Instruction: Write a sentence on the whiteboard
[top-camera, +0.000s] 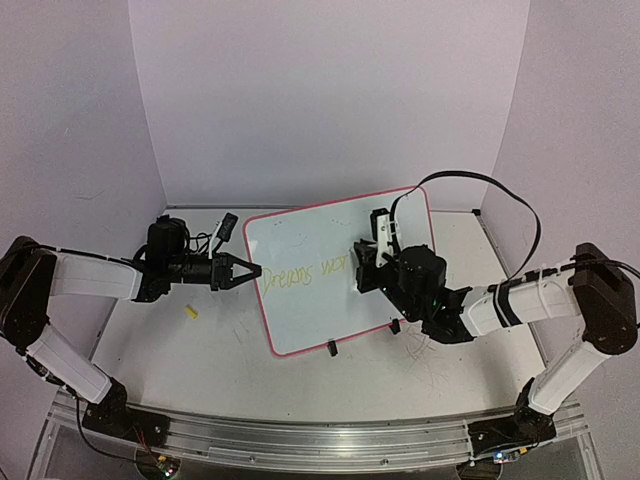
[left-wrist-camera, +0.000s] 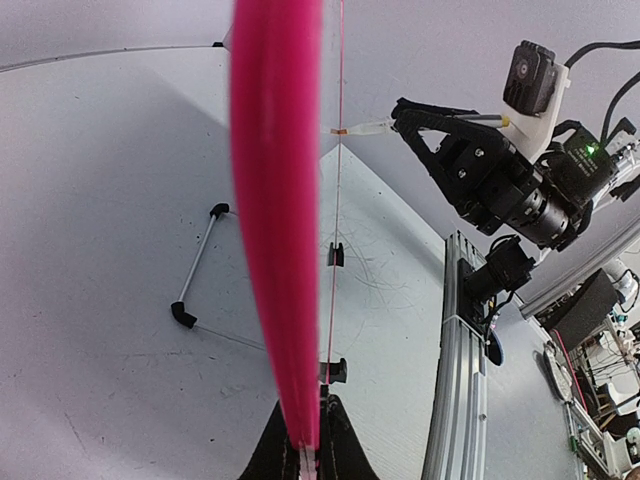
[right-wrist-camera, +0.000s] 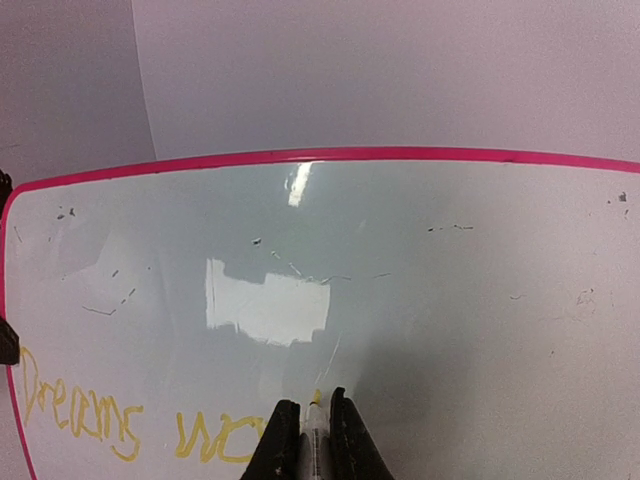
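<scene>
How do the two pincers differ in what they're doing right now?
The left pincer clamps the pink edge of the whiteboard from the side; the right pincer grips a yellow marker. The left sits off the board; the right is over its face, at the yellow sentence. Both are shut on something.

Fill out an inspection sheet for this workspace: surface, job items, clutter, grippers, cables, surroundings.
Surface: white table, scuffed, with faint grey scribbles.
Job's things: whiteboard with a pink rim, standing tilted; yellow writing reads "Dreams wo", unfinished.
Clutter: small yellow piece on the table, left of the whiteboard.
Grippers: left gripper shut on the whiteboard's left edge; right gripper shut on a marker, tip at the board.
Cables: black cable arcs from the right wrist to the right arm.
Surroundings: plain pale walls on three sides.
</scene>
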